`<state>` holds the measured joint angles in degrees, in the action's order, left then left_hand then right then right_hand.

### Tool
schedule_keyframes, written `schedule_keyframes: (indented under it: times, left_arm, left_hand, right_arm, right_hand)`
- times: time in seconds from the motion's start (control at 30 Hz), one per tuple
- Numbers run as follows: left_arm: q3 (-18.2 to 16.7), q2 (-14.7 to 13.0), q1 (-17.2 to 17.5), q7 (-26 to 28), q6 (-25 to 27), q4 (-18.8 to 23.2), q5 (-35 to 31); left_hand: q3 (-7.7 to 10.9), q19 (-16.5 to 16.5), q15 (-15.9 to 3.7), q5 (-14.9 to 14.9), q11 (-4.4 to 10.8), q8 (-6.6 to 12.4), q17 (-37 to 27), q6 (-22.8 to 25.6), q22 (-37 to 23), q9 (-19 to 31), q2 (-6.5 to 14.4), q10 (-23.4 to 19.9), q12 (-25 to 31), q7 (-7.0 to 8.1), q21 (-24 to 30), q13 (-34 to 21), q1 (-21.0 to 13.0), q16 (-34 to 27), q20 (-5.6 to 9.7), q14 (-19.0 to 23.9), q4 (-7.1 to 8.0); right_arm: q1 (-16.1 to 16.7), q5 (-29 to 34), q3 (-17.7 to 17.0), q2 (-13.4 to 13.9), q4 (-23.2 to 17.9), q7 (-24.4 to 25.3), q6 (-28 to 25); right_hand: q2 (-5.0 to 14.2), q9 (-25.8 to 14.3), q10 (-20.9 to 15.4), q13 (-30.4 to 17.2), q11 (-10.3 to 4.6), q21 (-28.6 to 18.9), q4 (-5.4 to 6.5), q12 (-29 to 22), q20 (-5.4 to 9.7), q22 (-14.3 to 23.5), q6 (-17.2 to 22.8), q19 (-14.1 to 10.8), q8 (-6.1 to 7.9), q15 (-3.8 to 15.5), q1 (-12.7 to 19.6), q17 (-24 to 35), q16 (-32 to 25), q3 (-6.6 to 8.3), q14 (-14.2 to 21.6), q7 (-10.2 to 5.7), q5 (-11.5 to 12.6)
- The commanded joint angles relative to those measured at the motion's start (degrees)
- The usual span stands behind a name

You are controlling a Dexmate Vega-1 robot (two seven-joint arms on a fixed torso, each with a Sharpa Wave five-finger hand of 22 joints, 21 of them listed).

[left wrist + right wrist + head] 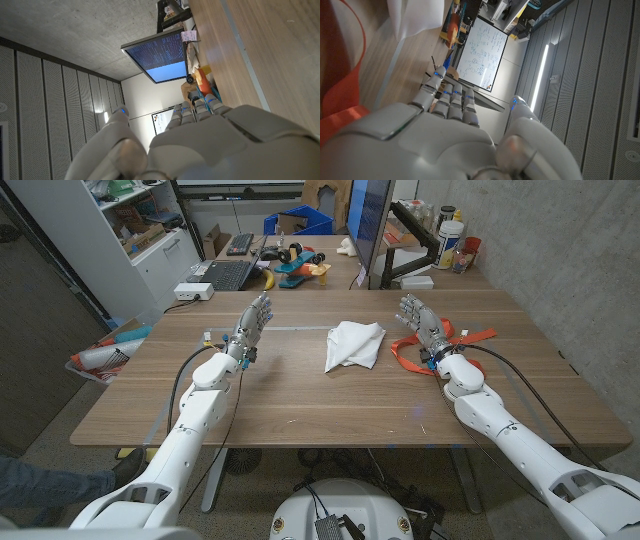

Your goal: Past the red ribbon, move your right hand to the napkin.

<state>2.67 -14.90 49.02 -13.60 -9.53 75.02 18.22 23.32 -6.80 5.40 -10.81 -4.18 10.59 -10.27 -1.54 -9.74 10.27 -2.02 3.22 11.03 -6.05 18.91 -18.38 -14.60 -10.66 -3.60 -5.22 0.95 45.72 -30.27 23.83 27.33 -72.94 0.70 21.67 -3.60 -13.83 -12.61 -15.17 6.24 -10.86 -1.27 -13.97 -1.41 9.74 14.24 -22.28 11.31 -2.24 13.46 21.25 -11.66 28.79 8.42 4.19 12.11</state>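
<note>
A crumpled white napkin [352, 344] lies in the middle of the wooden table [300, 400]. To its right a red ribbon [408, 351] is looped on the wood, with a tail running out to the right. My right hand [424, 324] stands over the ribbon with its fingers apart and nothing in it, a short way right of the napkin. In the right wrist view the ribbon [340, 65] and a corner of the napkin [417, 17] show beyond my right hand [455, 135]. My left hand [250, 325] stands at the left of the table, fingers apart, holding nothing.
At the table's far edge stand a laptop [225, 273], a monitor [370, 225], small toys [295, 265] and bottles [452, 242]. Shelving [130, 230] stands at the far left. A person's leg shows at the bottom left corner.
</note>
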Motion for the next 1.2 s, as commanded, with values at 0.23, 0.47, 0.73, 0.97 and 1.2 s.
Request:
schedule_keyframes:
  times: [0.23,0.47,0.73,0.97,1.2]
  left_arm:
    - [-0.95,0.56,0.63,-0.27,0.42,1.16,-0.93]
    - [-1.05,0.29,0.96,-0.17,0.48,1.71,-0.96]
    - [-1.13,0.03,1.01,-0.47,0.76,1.65,-0.78]
    - [-0.96,-0.13,0.63,-0.63,0.87,1.41,-1.04]
    - [-0.86,-0.04,0.49,-0.64,0.9,1.28,-1.15]
  left_hand:
    - [0.51,0.08,0.1,-0.1,-0.06,0.32,-0.16,0.55,-0.25,0.07,0.73,-0.31,0.39,-0.06,-0.27,0.19,-0.24,-0.19,-0.13,-0.02,-0.37]
    - [0.53,0.11,0.17,-0.07,-0.07,0.31,-0.16,0.59,-0.25,0.06,0.84,-0.27,0.39,-0.09,-0.43,0.4,-0.27,-0.2,-0.11,0.0,-0.46]
    - [0.56,0.17,0.25,-0.02,-0.07,0.3,-0.15,0.62,-0.26,0.06,0.97,-0.23,0.4,-0.06,-0.63,0.68,-0.32,-0.19,-0.08,-0.01,-0.57]
    - [0.59,0.22,0.21,0.02,-0.08,0.28,-0.15,0.65,-0.26,0.05,1.09,-0.23,0.41,-0.03,-0.79,0.91,-0.35,-0.18,-0.08,-0.01,-0.67]
    - [0.6,0.27,0.28,0.06,-0.05,0.28,-0.15,0.73,-0.27,0.04,1.19,-0.2,0.42,-0.03,-0.97,1.16,-0.38,-0.15,-0.04,-0.07,-0.77]
  right_arm:
    - [-0.51,4.57,1.26,-0.04,0.09,2.31,2.01]
    - [-0.83,6.26,1.86,0.32,-0.34,3.11,1.61]
    - [-0.98,6.81,2.35,0.04,-0.85,3.34,1.45]
    - [-0.87,8.29,2.62,0.55,-1.92,4.13,1.54]
    - [-1.1,9.24,2.89,0.56,-2.04,4.5,1.86]
  right_hand:
    - [0.14,0.18,-0.85,0.12,-0.11,-0.49,-0.12,-0.03,0.26,0.13,0.52,-0.79,0.3,0.41,0.0,-0.2,-0.26,-0.07,0.76,-0.67,0.53]
    - [0.19,0.36,-1.07,0.3,-0.01,-0.51,-0.18,0.04,0.31,0.13,0.78,-0.91,0.37,0.54,-0.05,-0.41,-0.25,-0.09,0.91,-0.98,0.6]
    - [0.24,0.57,-1.14,0.52,-0.22,-0.47,-0.21,0.2,0.32,0.13,0.74,-0.91,0.31,0.57,-0.18,-0.65,-0.2,-0.16,0.96,-1.48,0.68]
    - [0.25,0.72,-1.2,0.66,-0.37,-0.43,-0.25,0.3,0.31,0.13,0.69,-0.85,0.27,0.6,-0.25,-0.83,-0.14,-0.2,0.95,-1.63,0.74]
    - [0.27,0.83,-1.24,0.78,-0.51,-0.37,-0.26,0.39,0.26,0.13,0.57,-0.75,0.2,0.65,-0.34,-0.97,-0.1,-0.25,0.92,-1.77,0.78]
